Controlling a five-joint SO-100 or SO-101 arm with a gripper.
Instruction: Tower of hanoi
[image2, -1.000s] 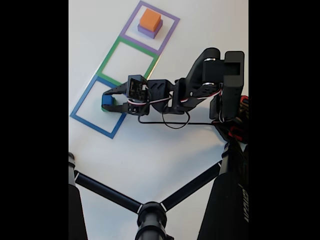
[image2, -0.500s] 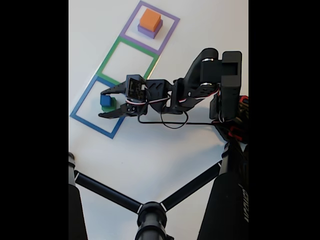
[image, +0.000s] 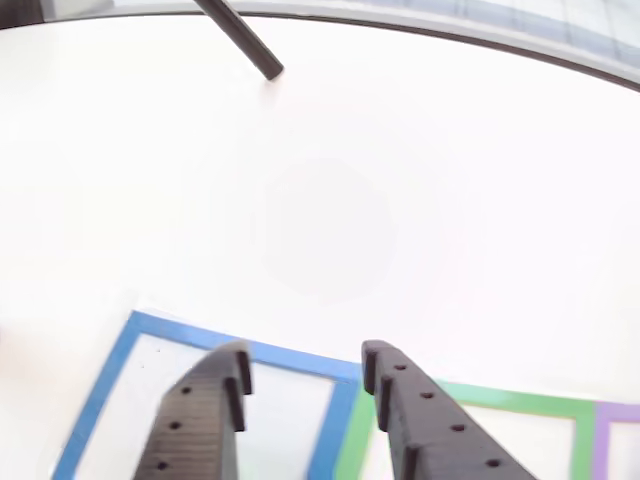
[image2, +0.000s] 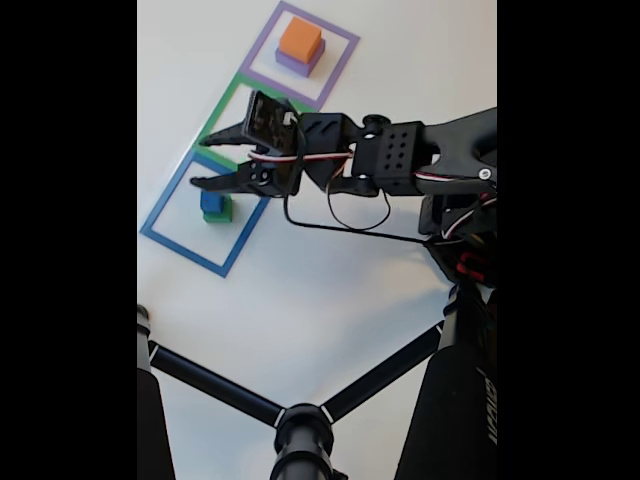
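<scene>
While nothing is held, the gripper (image: 300, 375) is seen in the other view with its two fingers spread apart above the blue square (image: 120, 345) taped on the white table (image: 320, 200). In the fixed view, the gripper (image2: 212, 158) is held open over the table. The blue block (image2: 211, 202) is stacked on a green block (image2: 218, 215) inside the blue square, near the table's left edge. An orange block (image2: 300, 40) is stacked on a purple block (image2: 298, 66) near the top edge. The blocks are judged small, light and stiff. The blue one is best pinched on two flat sides.
</scene>
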